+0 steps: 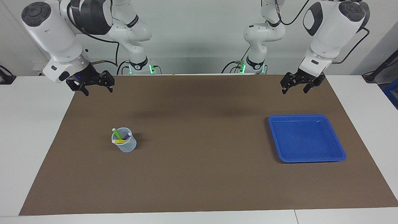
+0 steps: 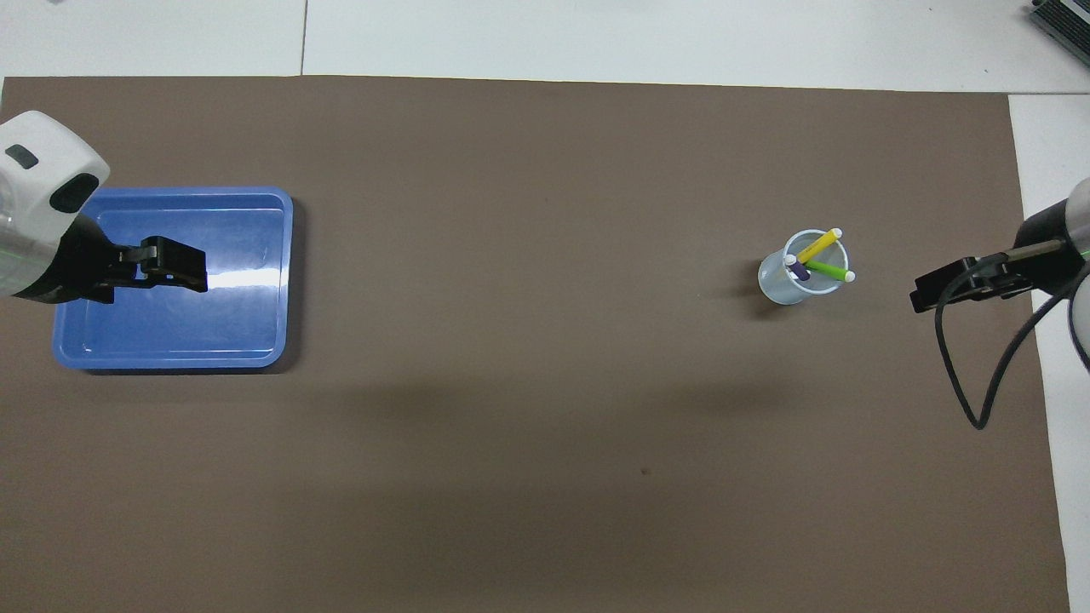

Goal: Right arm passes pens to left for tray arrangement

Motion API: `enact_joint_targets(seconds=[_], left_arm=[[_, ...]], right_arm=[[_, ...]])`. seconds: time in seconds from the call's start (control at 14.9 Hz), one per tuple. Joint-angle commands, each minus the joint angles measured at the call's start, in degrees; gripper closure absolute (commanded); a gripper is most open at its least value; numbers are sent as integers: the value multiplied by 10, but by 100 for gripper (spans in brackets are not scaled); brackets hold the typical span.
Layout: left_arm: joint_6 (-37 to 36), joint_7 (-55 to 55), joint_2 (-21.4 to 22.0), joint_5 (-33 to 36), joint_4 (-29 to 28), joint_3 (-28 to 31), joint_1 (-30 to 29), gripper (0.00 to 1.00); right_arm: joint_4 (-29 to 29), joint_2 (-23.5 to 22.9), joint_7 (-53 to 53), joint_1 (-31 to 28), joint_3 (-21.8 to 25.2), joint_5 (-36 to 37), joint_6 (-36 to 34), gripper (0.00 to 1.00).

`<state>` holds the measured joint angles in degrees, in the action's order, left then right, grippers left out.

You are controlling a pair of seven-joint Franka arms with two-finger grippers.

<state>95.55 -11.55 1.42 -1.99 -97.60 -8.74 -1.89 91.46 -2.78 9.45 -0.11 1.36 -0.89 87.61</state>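
Observation:
Three pens stand tilted in a small translucent cup (image 1: 125,146) (image 2: 782,288) on the brown mat: green (image 1: 117,134) (image 2: 828,271), purple (image 1: 127,136) (image 2: 799,271) and yellow (image 1: 119,141) (image 2: 817,245). The blue tray (image 1: 306,116) (image 2: 170,340) lies empty toward the left arm's end of the table. My right gripper (image 1: 98,90) (image 2: 924,298) hangs open, high over the mat's edge beside the cup and well apart from it. My left gripper (image 1: 294,90) (image 2: 183,268) waits open, raised over the tray's area and holding nothing.
The brown mat (image 1: 199,174) covers most of the white table (image 1: 31,124). A black cable (image 2: 979,375) loops down from the right wrist over the mat's edge. The two arm bases (image 1: 199,67) stand at the table's robot end.

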Motion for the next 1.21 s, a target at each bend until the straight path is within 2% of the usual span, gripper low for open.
enact_joint_targets(seconds=[0.0,0.34,0.47,0.6,0.94,1.14], left_arm=[[-5,-76,12,-30,-11,0,13,0],[8,-220,15,-63,-18,0,40,0],[23,-260,15,-80,-20,0,42,0],[38,-345,18,-93,-29,0,58,0],[50,-481,17,-93,-26,0,88,0],[89,-585,16,-114,-29,0,87,0]], right_arm=[[18,16,10,-9,-4,3,-2,0],[20,13,6,3,-7,18,21,0],[14,5,5,19,-11,46,24,0],[14,-3,-13,31,-11,54,40,0],[13,-57,-22,32,-12,48,107,0],[14,-81,-32,32,-14,25,138,0]])
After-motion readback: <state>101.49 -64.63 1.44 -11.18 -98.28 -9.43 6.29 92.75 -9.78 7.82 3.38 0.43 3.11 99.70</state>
